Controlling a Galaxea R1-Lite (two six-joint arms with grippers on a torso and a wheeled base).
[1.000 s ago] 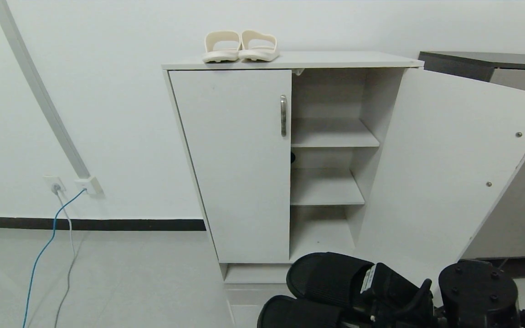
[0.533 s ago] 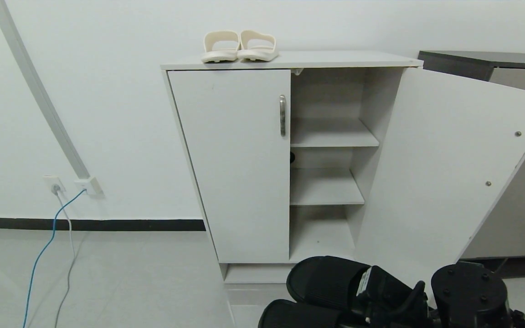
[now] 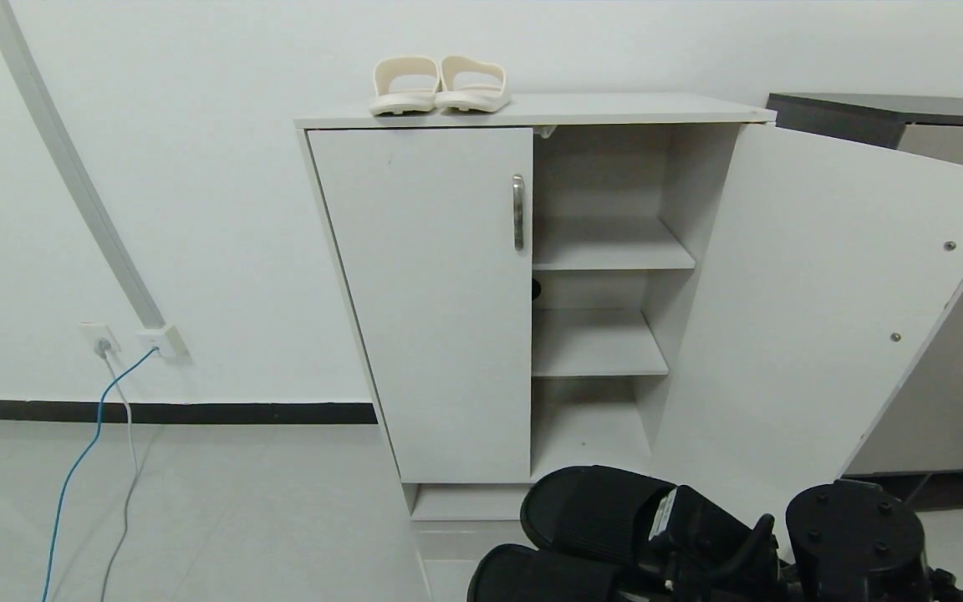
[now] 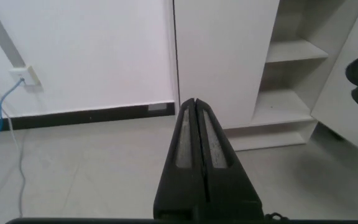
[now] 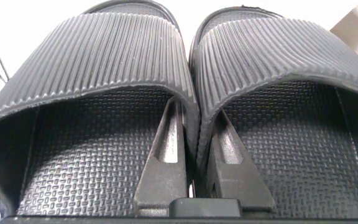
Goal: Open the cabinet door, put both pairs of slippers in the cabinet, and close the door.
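Before the open cabinet (image 3: 431,318), right hand (image 5: 196,124) grips black slippers (image 5: 104,74) by their adjoining straps.

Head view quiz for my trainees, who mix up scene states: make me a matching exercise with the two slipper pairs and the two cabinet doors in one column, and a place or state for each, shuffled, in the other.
Things
1. cream slippers
2. black slippers
3. left cabinet door
4. right cabinet door

Places or states
A. swung open
B. shut
C. on the cabinet top
D. held by the right gripper

Pairs: 1-C, 2-D, 3-B, 4-A.
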